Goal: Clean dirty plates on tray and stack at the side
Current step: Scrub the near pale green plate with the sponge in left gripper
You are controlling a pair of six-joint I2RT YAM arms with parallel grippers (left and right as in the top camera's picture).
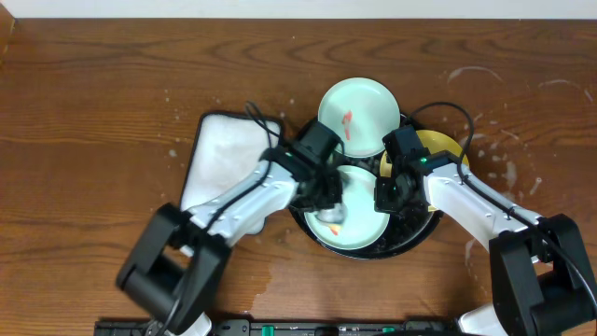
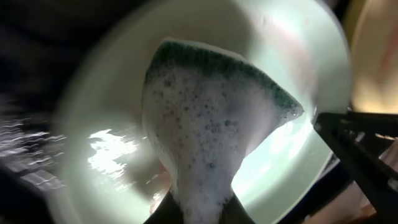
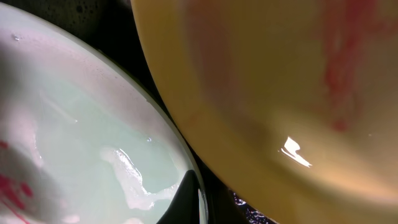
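Note:
The black tray holds a mint-green plate, wet and soapy. My left gripper is shut on a foamy green sponge, which is pressed onto this plate. My right gripper is shut on the plate's right rim, with one finger on the inner side of the plate. A second mint-green plate with a red smear leans on the tray's far rim. The yellow plate, with a faint red smear, lies at the tray's right, partly under my right arm.
A white rectangular tray lies left of the black tray, partly under my left arm. Whitish soapy streaks mark the brown tabletop at the right, and there is a wet patch at the front.

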